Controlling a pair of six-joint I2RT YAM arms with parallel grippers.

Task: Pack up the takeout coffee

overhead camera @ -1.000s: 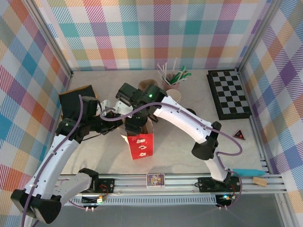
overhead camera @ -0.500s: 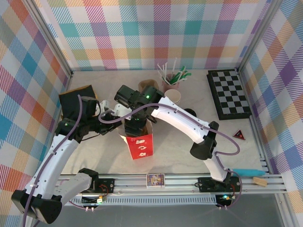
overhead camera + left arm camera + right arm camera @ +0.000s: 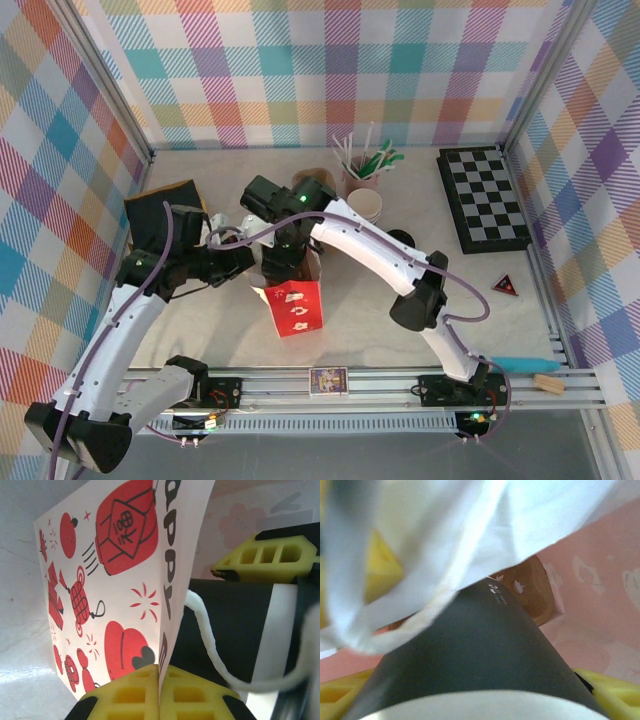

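The takeout coffee (image 3: 235, 625), a white paper cup with a dark band, sits low in the mouth of a red-and-white paper bag (image 3: 292, 305). My right gripper (image 3: 288, 262) is shut on the cup (image 3: 470, 650), with yellow fingers (image 3: 612, 695) on both sides of it. The cup's lid is hidden. My left gripper (image 3: 159, 672) is shut on the bag's side edge (image 3: 115, 580) and holds it up. In the top view it (image 3: 243, 260) is just left of the bag. A white cord handle (image 3: 210, 640) hangs across the cup.
A stack of lidless cups (image 3: 365, 205) and a loose black lid (image 3: 400, 238) lie right of the bag. A cup of straws (image 3: 360, 165) stands behind them. Farther right are a chessboard (image 3: 485, 198) and a red triangle (image 3: 505, 285). A dark board (image 3: 160, 215) lies at the left.
My right arm has shifted slightly left and down over the bag's mouth with the cup. The left gripper has kept its hold on the bag's edge.
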